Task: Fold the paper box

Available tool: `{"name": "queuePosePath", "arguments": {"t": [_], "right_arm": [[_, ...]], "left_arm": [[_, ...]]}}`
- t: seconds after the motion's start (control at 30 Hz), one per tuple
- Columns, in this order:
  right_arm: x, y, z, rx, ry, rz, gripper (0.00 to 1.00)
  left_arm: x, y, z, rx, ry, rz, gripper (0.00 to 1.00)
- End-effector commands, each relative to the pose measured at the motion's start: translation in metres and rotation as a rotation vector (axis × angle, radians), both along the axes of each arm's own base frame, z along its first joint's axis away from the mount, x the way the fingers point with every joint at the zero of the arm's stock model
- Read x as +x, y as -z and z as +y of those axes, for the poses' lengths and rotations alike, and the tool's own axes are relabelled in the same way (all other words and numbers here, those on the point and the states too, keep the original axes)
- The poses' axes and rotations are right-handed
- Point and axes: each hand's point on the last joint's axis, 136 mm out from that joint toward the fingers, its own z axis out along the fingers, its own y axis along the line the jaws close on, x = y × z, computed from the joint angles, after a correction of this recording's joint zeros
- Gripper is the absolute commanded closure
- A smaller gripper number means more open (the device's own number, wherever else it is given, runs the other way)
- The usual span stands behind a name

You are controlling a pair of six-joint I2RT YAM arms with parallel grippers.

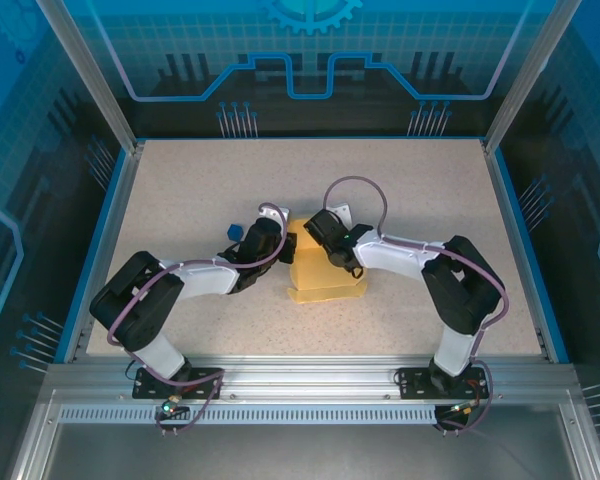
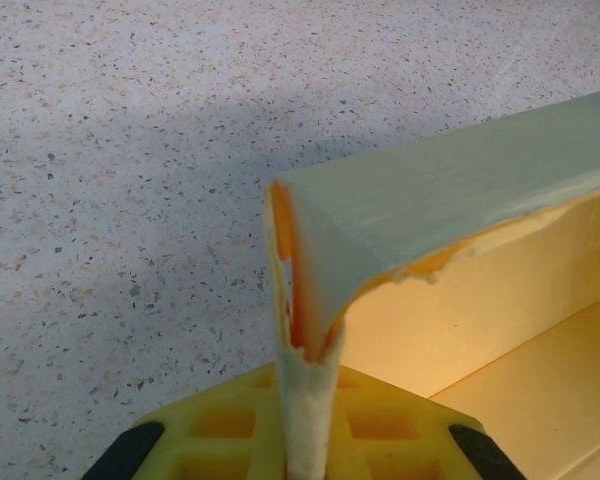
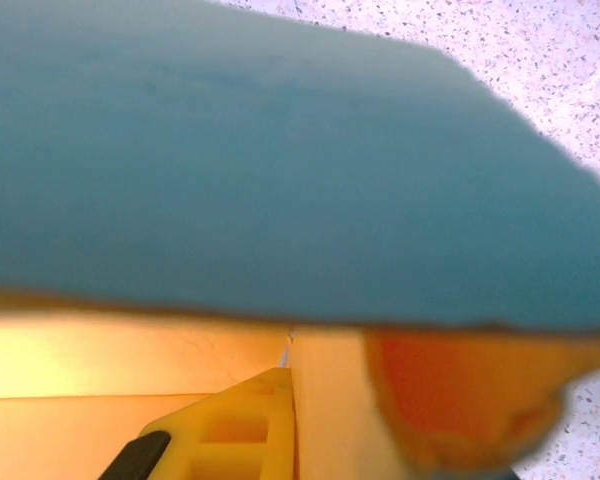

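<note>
While the paper box [image 1: 327, 278] is seen mid-frame on the desk [image 1: 180, 180], its left wall is pinched by the left end effector [image 2: 302, 445] | its right wall is clamped by the right end effector [image 3: 315, 430] | both arms are judged equally near.

Light fell evenly and brightly on the tabletop [image 1: 180, 180] from above. In the left wrist view the box [image 2: 430, 190] cast a soft shadow across the speckled surface. The right wrist view was badly blurred, the near card a bluish smear glowing orange underneath.
</note>
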Motion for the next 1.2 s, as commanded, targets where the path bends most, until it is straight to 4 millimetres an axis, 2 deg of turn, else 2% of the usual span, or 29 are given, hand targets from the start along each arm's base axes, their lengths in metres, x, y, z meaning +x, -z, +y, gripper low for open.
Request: {"name": "queuePosePath", "arguments": {"t": [0.0, 0.2, 0.4, 0.63, 0.9, 1.0, 1.17], "right_arm": [[-0.019, 0.010, -0.040, -0.262, -0.006, 0.101, 0.89], [-0.018, -0.001, -0.019, -0.124, -0.079, 0.092, 0.84], [-0.021, -0.020, -0.001, 0.032, -0.136, 0.075, 0.76], [-0.023, -0.032, 0.015, 0.162, -0.180, 0.075, 0.60], [-0.022, -0.044, 0.021, 0.264, -0.184, 0.064, 0.48], [-0.020, -0.049, 0.014, 0.261, -0.150, 0.053, 0.50], [-0.015, -0.048, 0.002, 0.208, -0.098, 0.042, 0.61]], "left_arm": [[0.011, -0.024, 0.003, -0.012, -0.028, -0.076, 0.88], [0.010, -0.023, 0.004, -0.008, -0.028, -0.072, 0.88], [0.011, -0.024, 0.003, -0.009, -0.027, -0.073, 0.88], [0.012, -0.022, 0.003, -0.012, -0.027, -0.069, 0.88], [0.011, -0.023, 0.002, -0.011, -0.025, -0.071, 0.88], [0.011, -0.024, 0.002, -0.013, -0.024, -0.073, 0.88], [0.011, -0.023, 0.001, -0.015, -0.022, -0.071, 0.88]]}}
